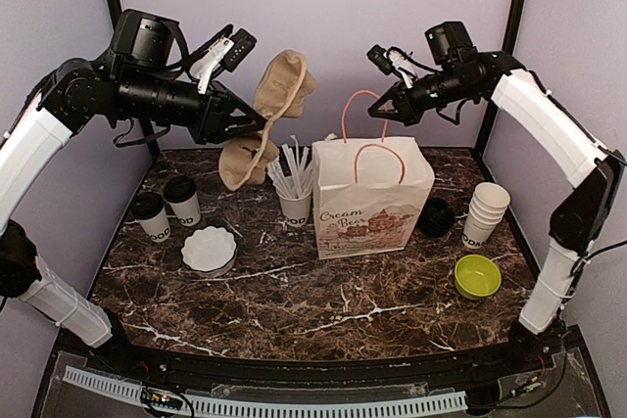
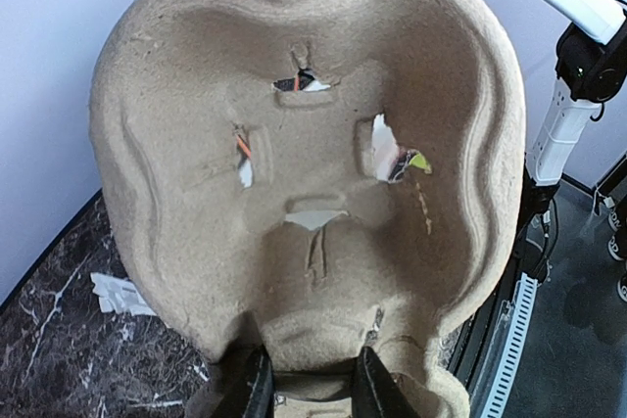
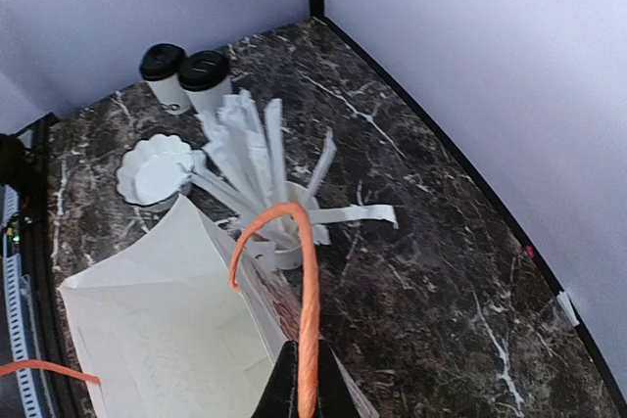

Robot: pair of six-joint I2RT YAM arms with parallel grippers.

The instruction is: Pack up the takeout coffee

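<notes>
Two takeout coffee cups (image 1: pixel 150 212) (image 1: pixel 181 200), white with black lids, stand side by side at the table's left; the right wrist view shows them too (image 3: pixel 163 73) (image 3: pixel 205 77). My left gripper (image 1: pixel 250 129) (image 2: pixel 306 364) is raised above them, shut on the edge of a brown pulp cup carrier (image 1: pixel 279 90) (image 2: pixel 304 144), which hangs tilted in the air. A white paper bag (image 1: pixel 372 203) (image 3: pixel 157 340) stands open at the centre. My right gripper (image 1: pixel 392 105) (image 3: pixel 306 389) is shut on the bag's rear orange handle (image 3: pixel 310 301), holding it up.
A white cup of wrapped straws (image 1: pixel 294 205) stands just left of the bag. A white fluted dish (image 1: pixel 209 248) lies in front of the coffees. Right of the bag are a black lid (image 1: pixel 436 216), a stack of lidless cups (image 1: pixel 484 214) and a green bowl (image 1: pixel 477 276).
</notes>
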